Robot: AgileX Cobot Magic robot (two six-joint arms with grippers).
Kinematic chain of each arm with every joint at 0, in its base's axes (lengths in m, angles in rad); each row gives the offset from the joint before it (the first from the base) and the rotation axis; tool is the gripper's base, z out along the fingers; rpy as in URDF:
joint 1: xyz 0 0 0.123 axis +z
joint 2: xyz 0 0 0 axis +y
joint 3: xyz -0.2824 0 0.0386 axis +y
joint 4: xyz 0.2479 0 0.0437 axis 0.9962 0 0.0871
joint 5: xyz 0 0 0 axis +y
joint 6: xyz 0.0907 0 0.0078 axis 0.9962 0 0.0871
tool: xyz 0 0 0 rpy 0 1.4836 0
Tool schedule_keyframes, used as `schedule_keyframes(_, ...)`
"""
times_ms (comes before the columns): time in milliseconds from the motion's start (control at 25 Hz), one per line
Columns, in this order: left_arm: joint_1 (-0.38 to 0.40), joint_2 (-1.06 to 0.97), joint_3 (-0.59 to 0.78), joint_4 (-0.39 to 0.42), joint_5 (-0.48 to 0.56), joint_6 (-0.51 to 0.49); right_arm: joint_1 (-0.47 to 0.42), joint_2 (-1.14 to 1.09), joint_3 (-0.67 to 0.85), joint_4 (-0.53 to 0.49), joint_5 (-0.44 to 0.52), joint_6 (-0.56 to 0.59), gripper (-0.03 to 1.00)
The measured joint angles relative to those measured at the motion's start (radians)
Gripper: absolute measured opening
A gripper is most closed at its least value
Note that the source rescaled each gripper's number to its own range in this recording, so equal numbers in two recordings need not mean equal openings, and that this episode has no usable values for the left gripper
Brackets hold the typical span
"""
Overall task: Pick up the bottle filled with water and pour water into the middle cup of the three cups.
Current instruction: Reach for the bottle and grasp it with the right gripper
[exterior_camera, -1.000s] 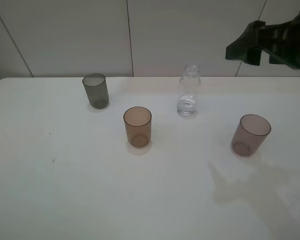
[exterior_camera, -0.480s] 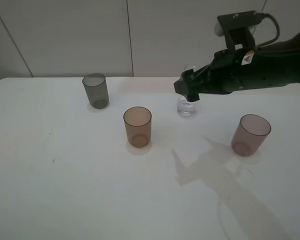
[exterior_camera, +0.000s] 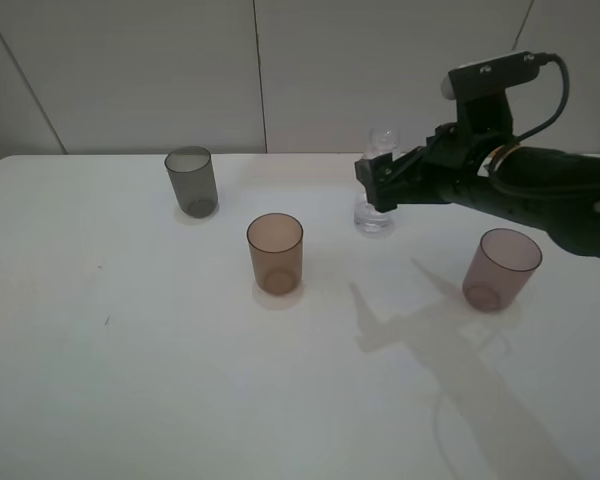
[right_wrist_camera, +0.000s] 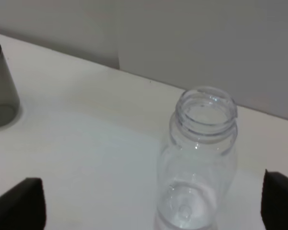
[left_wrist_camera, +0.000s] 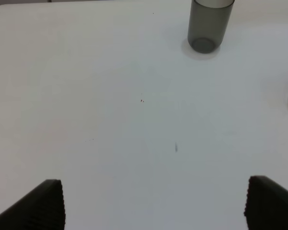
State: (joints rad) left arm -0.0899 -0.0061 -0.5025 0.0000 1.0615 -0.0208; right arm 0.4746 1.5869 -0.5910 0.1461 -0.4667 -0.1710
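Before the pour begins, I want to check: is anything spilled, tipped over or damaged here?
Nothing stands out. The bottle and the grey cup, amber cup and pinkish cup all stand upright; the table shows no spill.

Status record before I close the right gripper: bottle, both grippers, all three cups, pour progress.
bottle: upright on table, uncapped, a little water at the bottom
right gripper: open, jaws still short of the bottle, no contact visible
left gripper: open, over bare table, holding nothing
middle cup: amber, upright, looks empty
grey cup: upright, far left
pink cup: upright, right side
pour: not begun
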Motion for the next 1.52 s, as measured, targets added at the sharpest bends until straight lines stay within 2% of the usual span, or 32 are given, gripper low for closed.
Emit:
schedule_keyframes(160, 0.000, 0.000, 0.000, 0.000, 0.000, 0.000, 0.000, 0.071, 0.001, -0.002, -0.062, 0.000, 0.91)
schedule_keyframes(360, 0.000, 0.000, 0.000, 0.000, 0.000, 0.000, 0.000, 0.107, 0.002, 0.062, -0.142, 0.000, 0.91)
schedule_keyframes(720, 0.000, 0.000, 0.000, 0.000, 0.000, 0.000, 0.000, 0.205, -0.028, 0.124, -0.179, 0.000, 0.91)
schedule_keyframes(1000, 0.000, 0.000, 0.000, 0.000, 0.000, 0.000, 0.000, 0.256, -0.072, 0.126, -0.205, 0.000, 0.91)
schedule_keyframes(1400, 0.000, 0.000, 0.000, 0.000, 0.000, 0.000, 0.000, 0.339, -0.072, 0.140, -0.356, 0.009, 0.91)
schedule_keyframes(1520, 0.000, 0.000, 0.000, 0.000, 0.000, 0.000, 0.000, 0.355, -0.073, 0.123, -0.401, 0.080, 0.91)
